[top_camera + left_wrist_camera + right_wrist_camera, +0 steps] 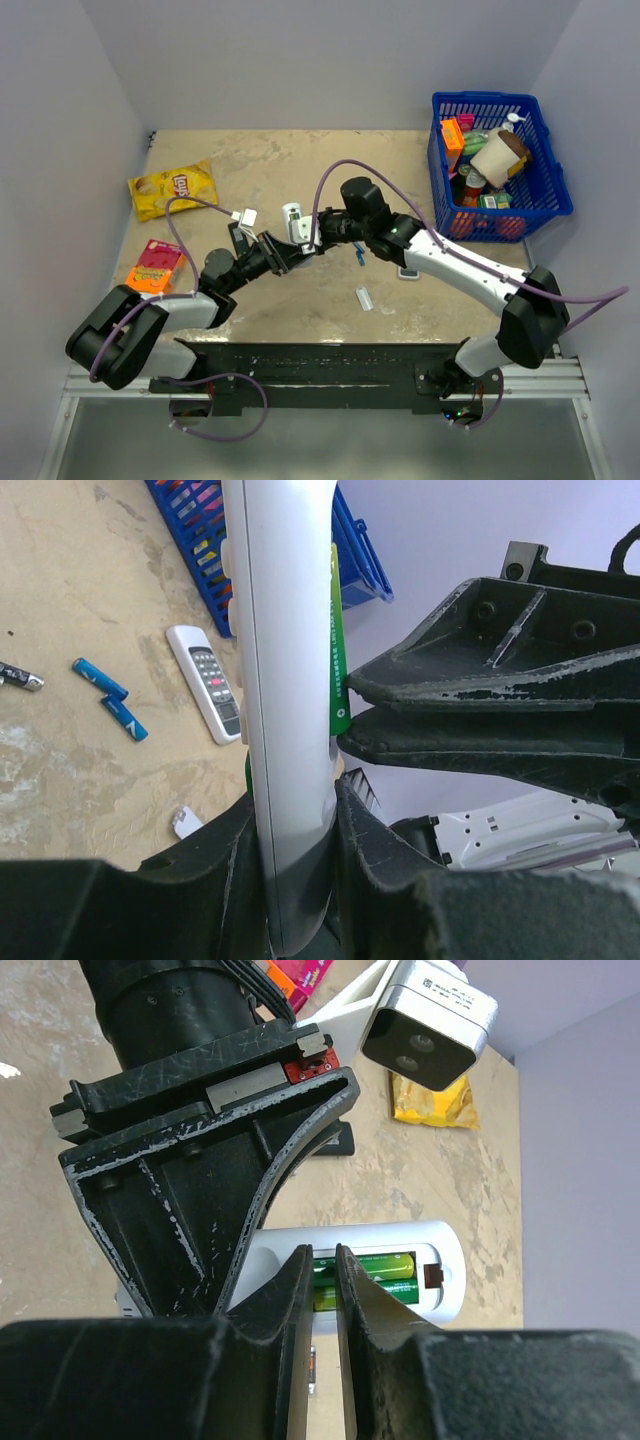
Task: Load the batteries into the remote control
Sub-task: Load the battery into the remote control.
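**Batteries (385, 1265) sitting in the remote control (285, 660)**

Your left end effector (295, 825) is clamped on the remote control, a slim smooth white bar, held off the table (250, 160) left of the blue mesh basket (485, 97). Both glossy green batteries lie in its open bay. Your right end effector (320, 1260), scuffed black, is pinched nearly closed against them.

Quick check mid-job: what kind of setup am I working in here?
Probably a lab test cell: plain white walls box in a tan tabletop, with a blue basket of assorted props.
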Tool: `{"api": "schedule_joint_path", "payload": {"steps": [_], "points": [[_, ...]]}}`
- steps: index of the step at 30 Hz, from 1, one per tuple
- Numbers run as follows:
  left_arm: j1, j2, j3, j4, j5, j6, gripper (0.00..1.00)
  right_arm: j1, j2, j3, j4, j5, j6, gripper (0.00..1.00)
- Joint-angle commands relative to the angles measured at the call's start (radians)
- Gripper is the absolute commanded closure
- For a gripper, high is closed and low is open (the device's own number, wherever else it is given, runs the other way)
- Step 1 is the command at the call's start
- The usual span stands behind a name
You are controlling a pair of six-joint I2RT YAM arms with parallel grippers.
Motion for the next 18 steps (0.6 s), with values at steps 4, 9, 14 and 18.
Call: {"api": "schedule_joint_path", "payload": {"steps": [4, 9, 14, 18], "points": [[-0.023, -0.034, 0.068, 0.391, 0.096, 0.062, 1.0, -0.005, 0.046, -0.039, 0.085, 0.187, -0.039, 0.85], [-0.026, -0.038, 0.08, 0.389, 0.107, 0.077, 1.0, 0.009, 0.078, -0.034, 0.066, 0.177, -0.033, 0.85], [-0.026, -0.048, 0.069, 0.383, 0.095, 0.077, 1.0, 0.009, 0.081, 0.024, -0.024, 0.1, 0.016, 0.85], [-0.008, -0.051, 0.052, 0.359, 0.072, 0.068, 1.0, 0.009, 0.035, 0.082, -0.073, 0.034, 0.085, 0.8]]}}
